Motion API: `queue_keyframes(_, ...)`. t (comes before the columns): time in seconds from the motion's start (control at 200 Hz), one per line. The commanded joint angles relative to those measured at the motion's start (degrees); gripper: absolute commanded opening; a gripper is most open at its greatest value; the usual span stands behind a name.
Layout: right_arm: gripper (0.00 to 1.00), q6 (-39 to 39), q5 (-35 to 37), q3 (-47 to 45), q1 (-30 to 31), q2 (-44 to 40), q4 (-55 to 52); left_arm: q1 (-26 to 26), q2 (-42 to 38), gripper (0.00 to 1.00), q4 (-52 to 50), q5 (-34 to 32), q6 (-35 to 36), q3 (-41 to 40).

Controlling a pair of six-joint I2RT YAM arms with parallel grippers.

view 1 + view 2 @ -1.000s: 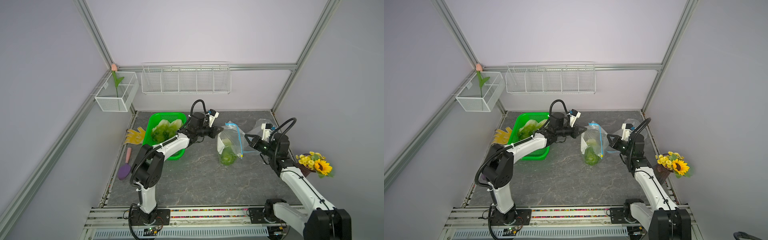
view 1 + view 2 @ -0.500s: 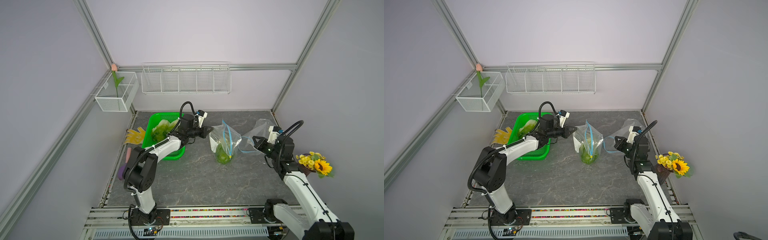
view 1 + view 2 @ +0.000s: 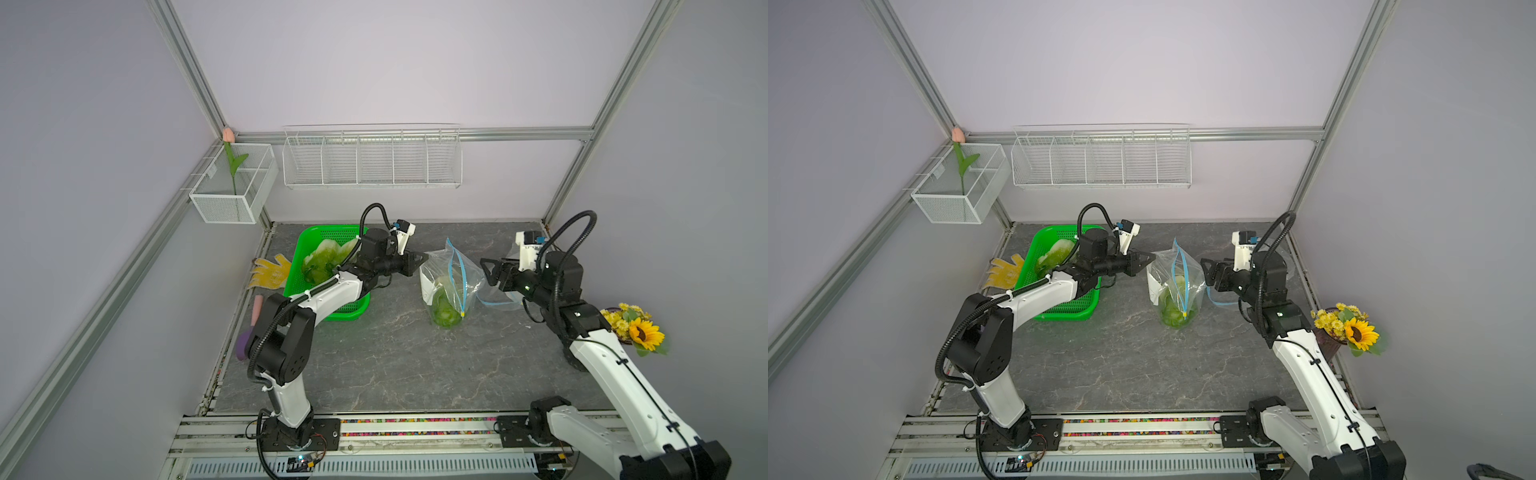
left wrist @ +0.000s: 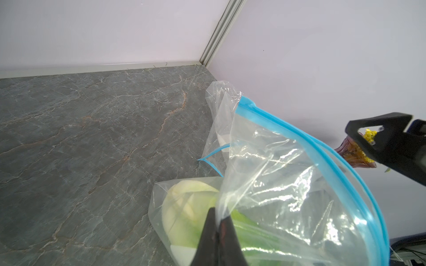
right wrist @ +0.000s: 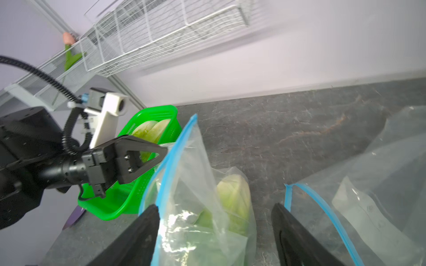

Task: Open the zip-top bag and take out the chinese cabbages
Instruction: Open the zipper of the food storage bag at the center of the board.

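Chinese cabbages (image 3: 444,309): crinkled green leaves over pale whitish bases, lying low inside a clear zip-top bag (image 3: 440,276) that stands upright near the middle of the tabletop (image 3: 395,365). More heads sit in the green basket (image 3: 353,309) to one side, presumably the place for unloaded stock. In both top views the left end effector (image 3: 422,259) holds the bag's upper corner, judged to keep it upright and its mouth taut. The right end effector (image 3: 487,272) sits just beside the opposite edge, fingers spread. In a top view the blue zip track (image 3: 1180,272) rises to a peak while the Chinese cabbages (image 3: 1171,309) sag at the bottom. Left wrist view: the left end effector (image 4: 216,221) is pressed together on a fold of the zip-top bag (image 4: 276,184), with a pale cabbage base (image 4: 182,202) just behind. The track's two blue strips run close together, so how far the mouth is parted cannot be told. Right wrist view: the right end effector (image 5: 214,230) is spread wide with the zip-top bag (image 5: 184,179) between its fingers, likely poised to take the opposing lip. Whether a finger brushes the film cannot be told. One head (image 5: 234,195) shows yellow-green through the plastic. A second bag (image 5: 368,184), clear, lies flat alongside.
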Motion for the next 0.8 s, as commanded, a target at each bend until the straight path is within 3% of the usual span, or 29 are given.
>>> queue_keyframes(0.0,0.80,-9.55,7.06,3.32,4.78,2.04,-6.08,-0.16,-0.87,0.00,1.61,0.55,-0.99,0.94)
queue_keyframes(0.2,0.81,-16.32,15.18,7.52,11.74,6.43,-10.23,-0.16,-0.81,0.00,1.43,0.54,-0.74,0.93)
queue_keyframes(0.435,0.77,-19.55,21.88,11.47,14.27,11.81,-15.05,-0.16,-0.88,0.00,1.26,0.35,-0.61,0.80)
queue_keyframes(0.49,0.70,-19.52,23.26,12.10,14.28,12.24,-15.76,-0.21,-0.89,0.00,1.17,0.34,-0.61,0.69)
queue_keyframes(0.595,0.43,-17.57,24.15,12.19,14.17,11.27,-15.12,-0.16,-1.11,0.00,0.60,-0.48,-0.53,0.71)
queue_keyframes(0.795,0.12,-14.17,20.81,10.19,13.94,9.58,-12.43,-0.16,-1.43,0.01,-0.56,-3.58,-1.79,1.02)
